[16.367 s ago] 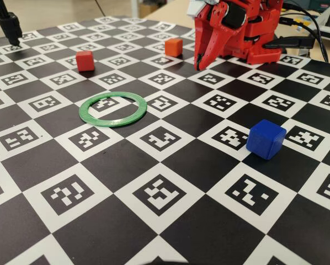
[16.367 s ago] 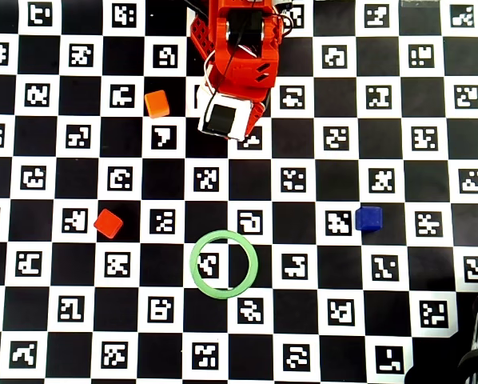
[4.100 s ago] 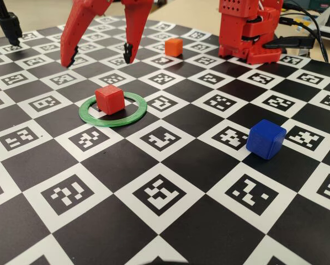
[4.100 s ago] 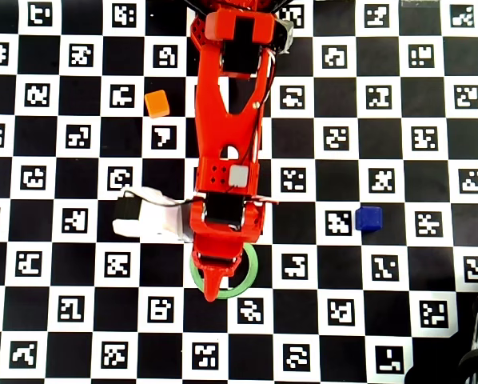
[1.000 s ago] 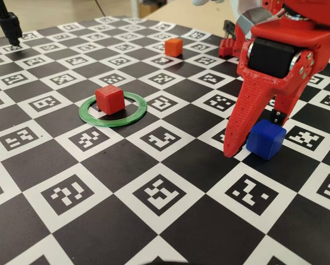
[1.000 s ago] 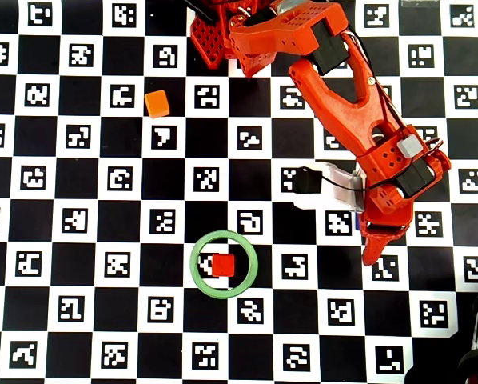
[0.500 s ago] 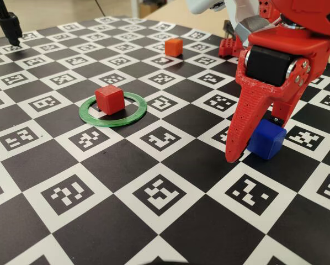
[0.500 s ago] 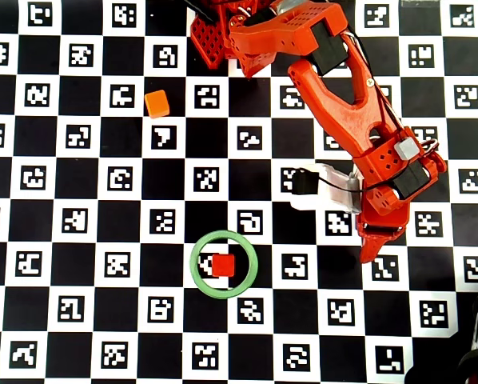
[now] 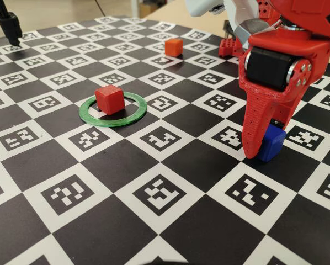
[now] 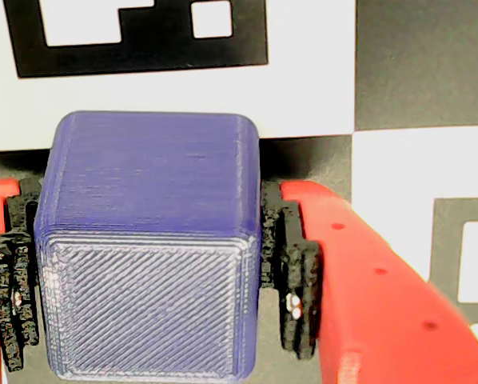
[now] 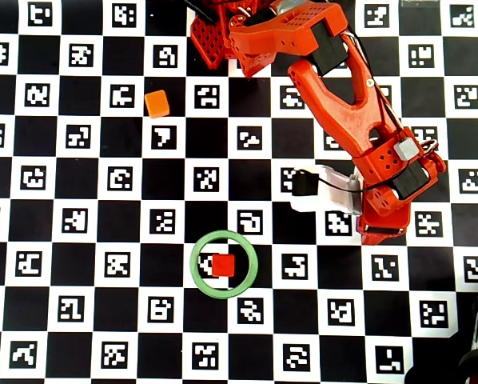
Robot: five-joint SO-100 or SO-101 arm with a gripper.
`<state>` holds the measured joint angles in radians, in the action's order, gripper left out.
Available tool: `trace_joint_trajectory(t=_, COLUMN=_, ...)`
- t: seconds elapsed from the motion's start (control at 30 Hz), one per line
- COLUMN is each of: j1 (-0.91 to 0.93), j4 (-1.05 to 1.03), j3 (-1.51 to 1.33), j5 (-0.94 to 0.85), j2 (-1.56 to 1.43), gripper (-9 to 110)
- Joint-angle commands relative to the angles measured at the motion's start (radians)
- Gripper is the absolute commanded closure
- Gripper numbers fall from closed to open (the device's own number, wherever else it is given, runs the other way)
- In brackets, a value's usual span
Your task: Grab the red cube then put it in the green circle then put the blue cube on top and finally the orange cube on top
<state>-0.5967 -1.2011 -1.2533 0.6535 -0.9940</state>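
The table [image 9: 99,232] is a big black and white checker board, and each white square has a small black code mark on it. Behind the board in the fixed view there is a pale wooden floor and some black cables at the top right.

The red robot arm [image 11: 335,88] reaches from the top of the overhead view out to the right side of the board. Its gripper [image 9: 262,148] is down at the board, with its red fingers [image 10: 367,288] close on both sides of the blue cube [image 10: 151,248]. In the wrist view the black pads look pressed against the cube's sides, so the gripper is closed on it. The cube looks to be resting on the board.

The green circle [image 9: 113,109] lies flat near the middle of the board. The red cube [image 9: 110,99] sits inside it. The orange cube [image 9: 174,47] sits far back, well apart from the others.

Half a second ago the near finger stood out to the left of the blue cube. Now it has swung in against the cube and hides more of it. The red and orange cubes have not moved.
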Motion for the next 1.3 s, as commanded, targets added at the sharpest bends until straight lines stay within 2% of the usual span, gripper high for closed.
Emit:
trace_joint_trajectory(t=0.0, j1=0.014, j4=0.006, j3=0.014, j5=-0.031, j2=-0.066, gripper=89)
trace_joint_trajectory(t=0.4, j1=0.034, j4=-0.074, j3=0.034, j5=-0.097, j2=-0.172, gripper=92)
trace_joint_trajectory(t=0.7, j1=0.107, j4=-0.207, j3=0.179, j5=-0.158, j2=-0.224, gripper=93)
trace_joint_trajectory(t=1.27, j1=0.388, j4=-0.512, j3=0.561, j5=-0.495, j2=-0.236, gripper=95)
